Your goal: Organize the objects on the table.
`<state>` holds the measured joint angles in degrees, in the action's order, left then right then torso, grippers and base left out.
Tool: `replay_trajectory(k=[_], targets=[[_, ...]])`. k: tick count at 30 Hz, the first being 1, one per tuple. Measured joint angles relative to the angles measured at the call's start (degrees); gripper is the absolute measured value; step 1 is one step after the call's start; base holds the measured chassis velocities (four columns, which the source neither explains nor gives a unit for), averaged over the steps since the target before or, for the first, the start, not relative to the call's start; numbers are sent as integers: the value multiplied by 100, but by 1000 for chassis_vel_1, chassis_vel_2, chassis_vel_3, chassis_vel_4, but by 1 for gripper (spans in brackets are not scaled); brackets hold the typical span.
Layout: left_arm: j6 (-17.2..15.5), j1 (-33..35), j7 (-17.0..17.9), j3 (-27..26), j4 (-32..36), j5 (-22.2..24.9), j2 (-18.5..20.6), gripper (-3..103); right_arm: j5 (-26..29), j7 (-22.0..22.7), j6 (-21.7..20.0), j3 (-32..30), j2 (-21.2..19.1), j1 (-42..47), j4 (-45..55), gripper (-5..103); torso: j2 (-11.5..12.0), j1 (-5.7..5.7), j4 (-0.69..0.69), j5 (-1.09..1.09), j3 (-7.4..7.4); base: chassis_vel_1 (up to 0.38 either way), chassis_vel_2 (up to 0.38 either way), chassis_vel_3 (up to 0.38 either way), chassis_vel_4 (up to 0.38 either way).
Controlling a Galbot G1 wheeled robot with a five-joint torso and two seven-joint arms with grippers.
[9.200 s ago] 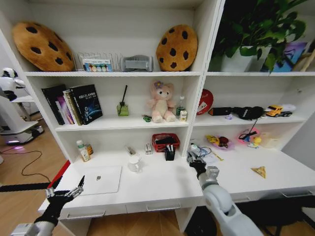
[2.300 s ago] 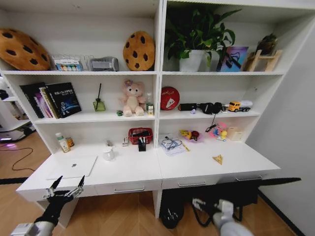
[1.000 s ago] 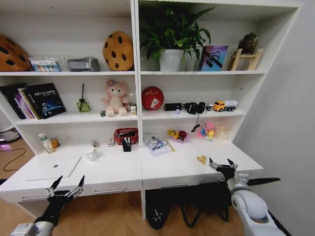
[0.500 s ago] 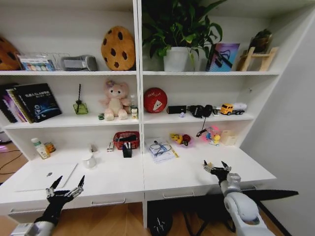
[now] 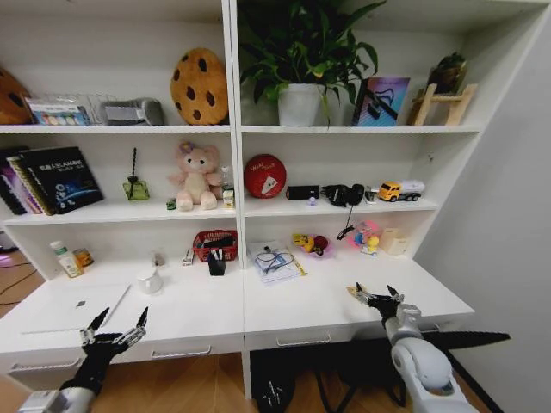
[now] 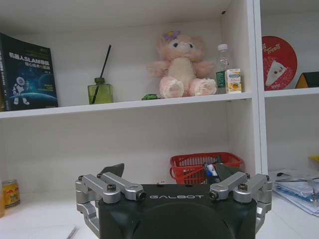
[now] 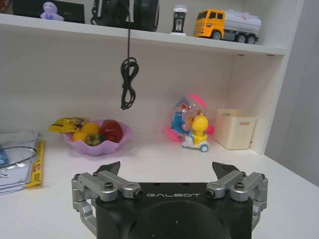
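The long white table [image 5: 293, 303] runs under the shelves. A thin silver laptop [image 5: 67, 311] lies shut at its left end. My left gripper [image 5: 114, 325] hangs open in front of the table's edge beside the laptop, holding nothing; its wrist view has the open gripper [image 6: 170, 172] facing the shelves. A tiny green toy car [image 6: 148, 96] sits on the shelf by the pink bear [image 6: 182, 73]. My right gripper [image 5: 376, 297] is open and empty, low over the table's right half, and the right wrist view shows the gripper [image 7: 167, 168] pointing at the back wall.
On the table stand a white mug [image 5: 151, 281], a black pen holder [image 5: 217, 265], a red basket [image 5: 216, 243], papers [image 5: 274, 261], a purple fruit bowl [image 7: 97, 134], a pink toy [image 7: 192, 130] and a beige box [image 7: 239, 129]. Bottles [image 5: 58, 256] stand at the left.
The whole head view has shifted a little, so the camera has moved. My right gripper stays open over the table's right part. The left gripper holds its place in the picture.
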<state>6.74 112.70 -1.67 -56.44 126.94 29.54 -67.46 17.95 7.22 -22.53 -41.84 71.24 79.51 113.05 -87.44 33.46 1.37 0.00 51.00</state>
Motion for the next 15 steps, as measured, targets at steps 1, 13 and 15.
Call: replay_trajectory(k=[1, 13, 15], targets=[[0, 0, 0, 0, 0, 0, 0, 100, -6, 2, 16, 12, 0, 0, -16, 100, 1, 2, 1, 0, 1, -209, -158, 209, 152], [0, 0, 0, 1, 0, 0, 0, 100, 371, -576, -256, 575, -444, -481, -910, 100, 0, 0, -2, -1, 0, -49, -53, 61, 40], [0, 0, 0, 0, 0, 0, 0, 100, 228, -670, -256, 670, -523, -725, -1162, 100, 0, 0, -1, -1, 0, 59, 63, -63, -32]])
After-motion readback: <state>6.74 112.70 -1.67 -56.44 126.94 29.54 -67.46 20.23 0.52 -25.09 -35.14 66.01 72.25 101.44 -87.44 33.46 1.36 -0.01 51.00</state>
